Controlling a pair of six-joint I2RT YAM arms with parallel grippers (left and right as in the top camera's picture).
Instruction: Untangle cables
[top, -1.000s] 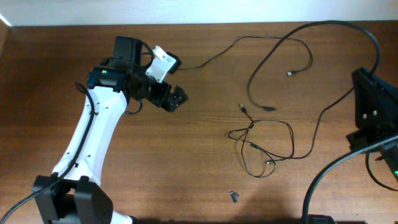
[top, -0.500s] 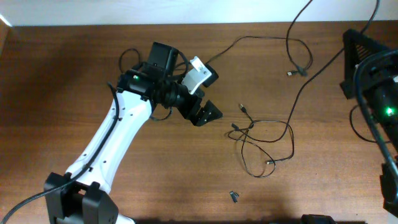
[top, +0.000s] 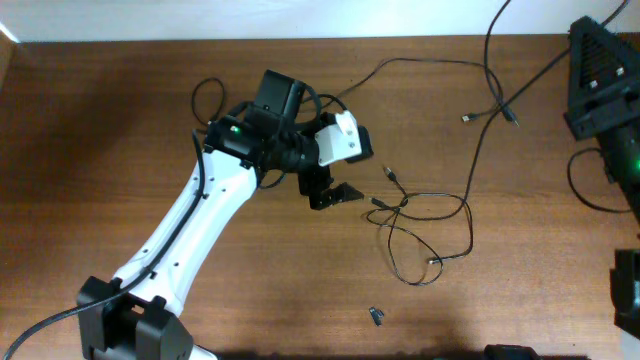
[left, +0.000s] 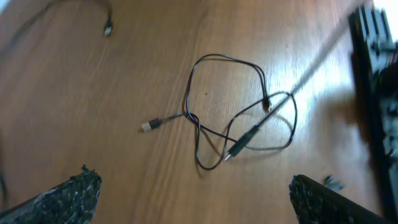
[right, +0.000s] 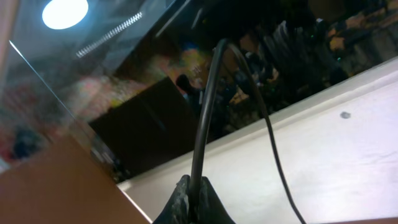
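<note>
The tangle of thin black cables (top: 430, 228) lies on the table right of centre. In the left wrist view the tangle (left: 236, 118) has a silvery plug (left: 147, 126) sticking out. My left gripper (top: 335, 194) is open and empty just left of the tangle. Its fingertips (left: 199, 205) are spread wide at the bottom of the wrist view. Another thin cable (top: 440, 64) arcs along the back, and the one in my right gripper rises off the table (top: 490, 45) and leaves the frame at the top. Its plug (top: 466, 118) hangs near the table. My right gripper (right: 198, 198) is shut on a cable (right: 208, 112), raised high and facing the room.
A tiny dark loose piece (top: 376, 316) lies near the front edge, and it shows in the left wrist view (left: 329, 182). The right arm's black body (top: 600, 80) and its thicker cords fill the right edge. The table's back edge meets a white wall (top: 300, 20).
My left arm has swung right and come close to the tangle. The right arm has turned and moved the held cable's plug toward the back.
</note>
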